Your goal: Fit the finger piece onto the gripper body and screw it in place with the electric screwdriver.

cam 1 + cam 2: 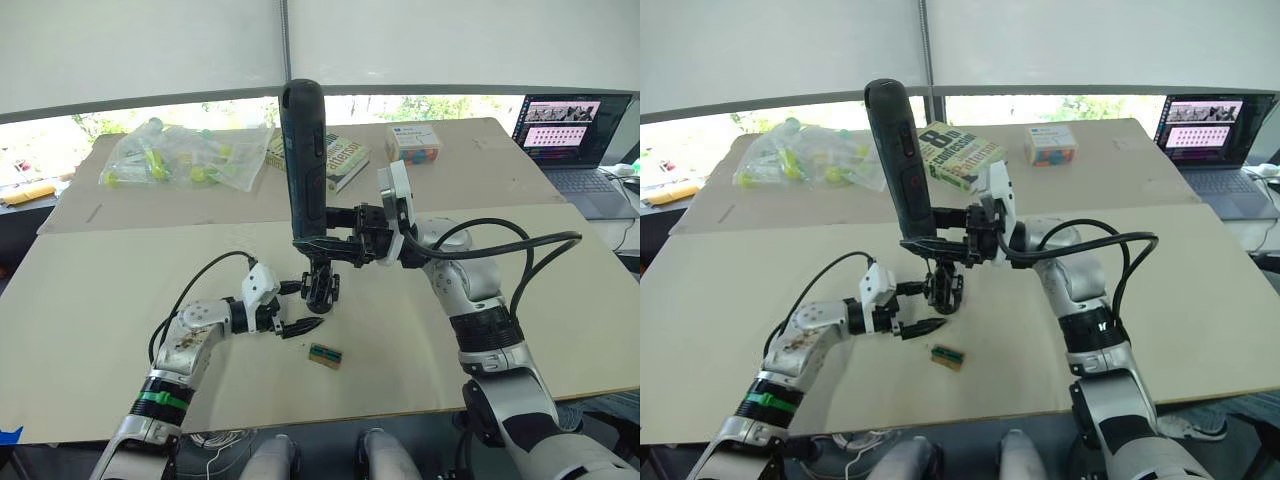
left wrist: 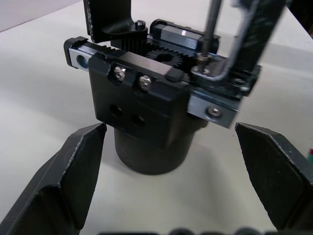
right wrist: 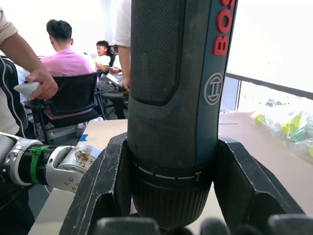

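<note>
Standing upright, one electric screwdriver (image 1: 304,160) tops one gripper body (image 1: 321,287).

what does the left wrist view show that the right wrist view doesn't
The left wrist view shows the gripper body up close on the table, with its gear teeth, two silver screws on top, and the thin metal bit coming down onto it. The left gripper stands open on either side of the body, apart from it.

The right wrist view shows the right gripper shut on the thick barrel of the electric screwdriver, the left arm, and people seated in the background.

Both share the electric screwdriver and the pale table.
</note>
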Controlling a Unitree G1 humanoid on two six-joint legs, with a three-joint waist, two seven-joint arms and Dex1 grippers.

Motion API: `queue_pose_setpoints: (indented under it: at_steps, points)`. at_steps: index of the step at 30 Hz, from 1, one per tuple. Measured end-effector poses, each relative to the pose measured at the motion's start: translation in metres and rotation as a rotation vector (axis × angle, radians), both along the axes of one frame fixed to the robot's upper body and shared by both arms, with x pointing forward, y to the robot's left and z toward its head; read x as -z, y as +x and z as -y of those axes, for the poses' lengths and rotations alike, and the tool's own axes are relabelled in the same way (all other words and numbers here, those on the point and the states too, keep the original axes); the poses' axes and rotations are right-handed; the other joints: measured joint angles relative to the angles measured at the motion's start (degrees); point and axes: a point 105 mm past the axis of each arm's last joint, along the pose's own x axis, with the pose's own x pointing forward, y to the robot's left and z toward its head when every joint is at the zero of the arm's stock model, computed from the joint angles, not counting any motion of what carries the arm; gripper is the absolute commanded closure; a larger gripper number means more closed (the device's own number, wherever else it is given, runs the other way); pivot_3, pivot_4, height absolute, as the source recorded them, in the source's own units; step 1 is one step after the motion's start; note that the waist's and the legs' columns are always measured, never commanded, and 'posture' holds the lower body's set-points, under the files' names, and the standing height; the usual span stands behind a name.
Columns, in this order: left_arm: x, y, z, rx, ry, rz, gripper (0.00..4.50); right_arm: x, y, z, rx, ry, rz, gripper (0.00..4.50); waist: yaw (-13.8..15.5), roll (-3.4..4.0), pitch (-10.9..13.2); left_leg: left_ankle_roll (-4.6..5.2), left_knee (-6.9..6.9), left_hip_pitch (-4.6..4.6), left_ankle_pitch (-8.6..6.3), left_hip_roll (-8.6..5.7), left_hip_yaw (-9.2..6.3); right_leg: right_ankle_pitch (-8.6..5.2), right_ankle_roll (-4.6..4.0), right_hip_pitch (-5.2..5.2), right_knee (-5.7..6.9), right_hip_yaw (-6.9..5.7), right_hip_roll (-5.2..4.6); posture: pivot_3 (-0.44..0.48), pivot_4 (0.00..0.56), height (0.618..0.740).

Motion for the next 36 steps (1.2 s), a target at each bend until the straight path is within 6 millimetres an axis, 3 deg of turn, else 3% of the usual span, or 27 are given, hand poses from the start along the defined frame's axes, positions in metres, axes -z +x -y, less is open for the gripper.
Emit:
queue_pose_setpoints:
  at_steps: [11,29,33,34,36]
  points:
    - [0.010,0.008,0.001,-0.013,0.015,-0.033,0.00,0.000,0.000,0.000,-0.002,-0.002,0.002,2.54,0.03,0.00,0.00,0.00,0.01,0.00,0.00,0.00,0.00,0.00,0.00,0.00,0.00,-0.01,0.00,0.000,0.150,0.740]
    - [0.010,0.017,0.016,0.023,-0.004,0.001,0.00,0.000,-0.001,-0.001,-0.002,-0.007,0.004,2.54,0.15,-0.01,-0.01,0.00,0.05,0.00,0.00,-0.03,0.00,0.03,0.05,0.04,0.00,-0.01,-0.02,0.000,0.150,0.740]
    - [0.011,0.017,0.019,0.043,0.010,0.001,1.83,0.000,-0.002,-0.002,-0.004,-0.008,0.011,2.54,0.18,-0.01,-0.02,0.00,0.06,0.00,0.00,-0.05,0.00,0.03,0.05,0.05,0.00,-0.01,-0.02,0.000,0.150,0.740]
    - [0.011,0.017,0.019,0.043,0.012,0.004,2.11,-0.002,-0.002,-0.002,0.000,-0.008,0.022,2.54,0.22,-0.02,-0.05,0.00,0.06,0.01,0.00,-0.05,0.00,0.03,0.05,0.06,0.00,-0.01,-0.03,0.000,0.150,0.740]
    - [0.011,0.017,0.019,0.047,0.018,0.016,2.11,-0.001,-0.003,-0.002,0.000,-0.011,0.024,2.54,0.19,-0.04,-0.08,0.00,0.06,0.02,0.00,-0.05,0.00,0.03,0.05,0.07,0.00,-0.02,-0.03,0.000,0.150,0.740]
